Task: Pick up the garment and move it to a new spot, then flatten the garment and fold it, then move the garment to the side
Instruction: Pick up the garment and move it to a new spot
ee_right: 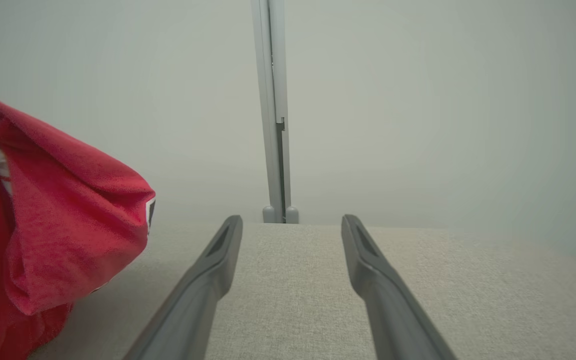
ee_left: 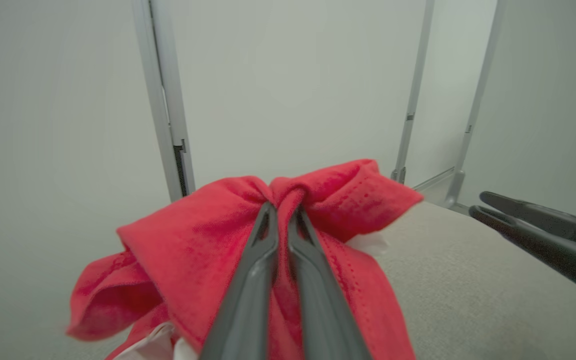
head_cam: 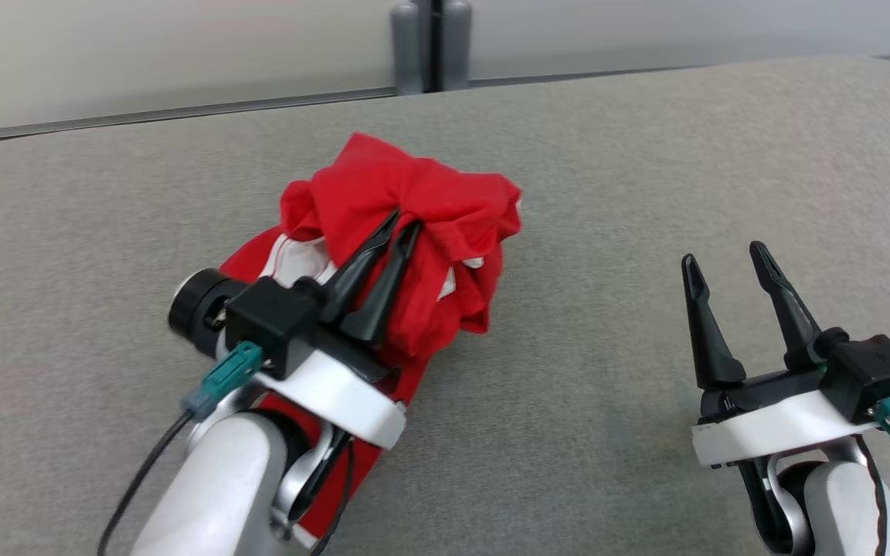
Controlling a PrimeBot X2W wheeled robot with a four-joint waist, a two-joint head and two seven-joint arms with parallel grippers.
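The garment (head_cam: 414, 201) is a red cloth with white trim, bunched and held up over the grey table, left of centre. My left gripper (head_cam: 405, 222) is shut on a pinch of its upper fold, and the cloth hangs down around the fingers. The left wrist view shows the same pinch: the two fingertips of my left gripper (ee_left: 283, 212) meet in a gathered knot of the garment (ee_left: 208, 240). My right gripper (head_cam: 723, 261) stands open and empty over bare table at the right, apart from the cloth. In the right wrist view my right gripper (ee_right: 292, 220) has open fingers, with the garment (ee_right: 58, 220) at the left edge.
A grey fabric-covered table (head_cam: 646, 170) spreads across the scene, its far edge against a pale wall with an upright grey post (head_cam: 429, 46). My right gripper's fingers (ee_left: 533, 235) show at the right of the left wrist view.
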